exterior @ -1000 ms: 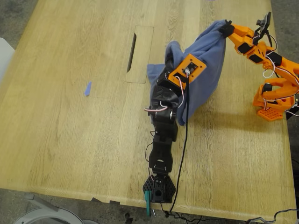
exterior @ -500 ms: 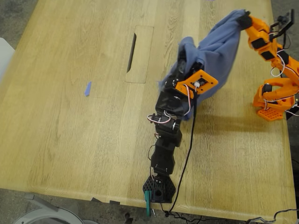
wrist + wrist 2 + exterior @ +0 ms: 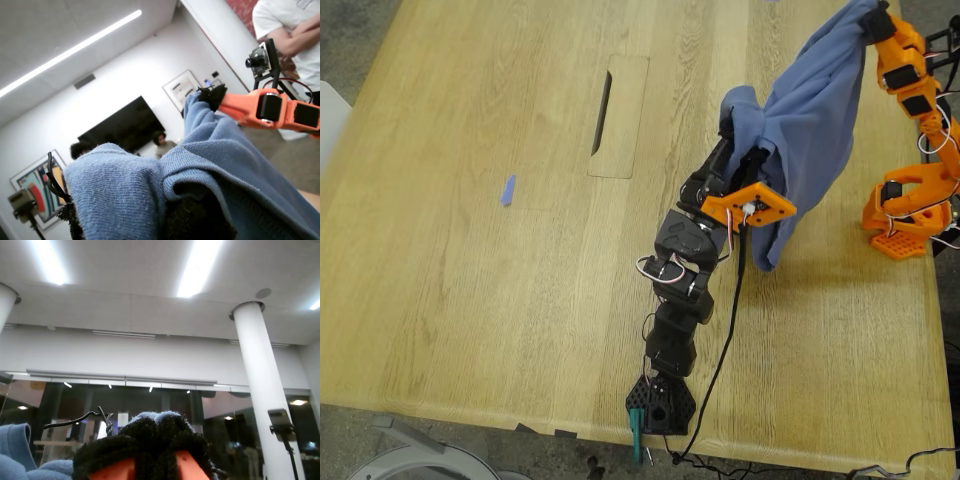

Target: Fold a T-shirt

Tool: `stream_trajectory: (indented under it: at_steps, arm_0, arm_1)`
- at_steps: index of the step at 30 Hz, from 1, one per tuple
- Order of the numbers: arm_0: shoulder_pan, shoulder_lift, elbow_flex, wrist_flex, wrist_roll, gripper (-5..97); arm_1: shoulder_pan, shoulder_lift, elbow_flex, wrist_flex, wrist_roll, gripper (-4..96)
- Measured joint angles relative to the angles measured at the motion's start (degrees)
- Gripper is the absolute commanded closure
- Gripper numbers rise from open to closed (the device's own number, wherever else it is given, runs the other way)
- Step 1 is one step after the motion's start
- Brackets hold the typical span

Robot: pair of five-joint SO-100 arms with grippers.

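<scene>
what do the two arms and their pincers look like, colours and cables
My first arm is black with boxy segments, an orange plate near its wrist, looped red and white wires at the joints and a black cable trailing down the table. My second arm is orange with black motor blocks, white wires and a small black camera. My first pincer is hidden in cloth; my second pincer has fuzzy black tips.

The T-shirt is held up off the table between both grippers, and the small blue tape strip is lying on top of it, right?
Not quite. The T-shirt is held up between my first gripper and my second gripper, but the blue tape strip lies on the bare table, far toward the exterior view's left.
</scene>
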Motion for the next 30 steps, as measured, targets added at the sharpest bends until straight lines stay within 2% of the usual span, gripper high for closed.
stream_trajectory:
  at_steps: [9,15,21,30]
  arm_0:
    - [2.02,0.70,0.00,-1.05,0.44,92]
    - [7.65,2.11,0.00,-1.05,0.44,92]
    - [13.36,4.57,0.00,-1.14,0.44,92]
    - [22.50,5.36,0.00,1.85,-0.18,92]
  arm_1:
    - [-1.85,-5.01,-12.13,6.24,-0.53,91.2]
    - [-9.23,-9.84,-20.65,11.60,-1.05,91.2]
    - [-18.81,-13.80,-23.12,13.45,-2.46,91.2]
    - [-21.45,-14.41,-23.12,15.38,-3.52,91.2]
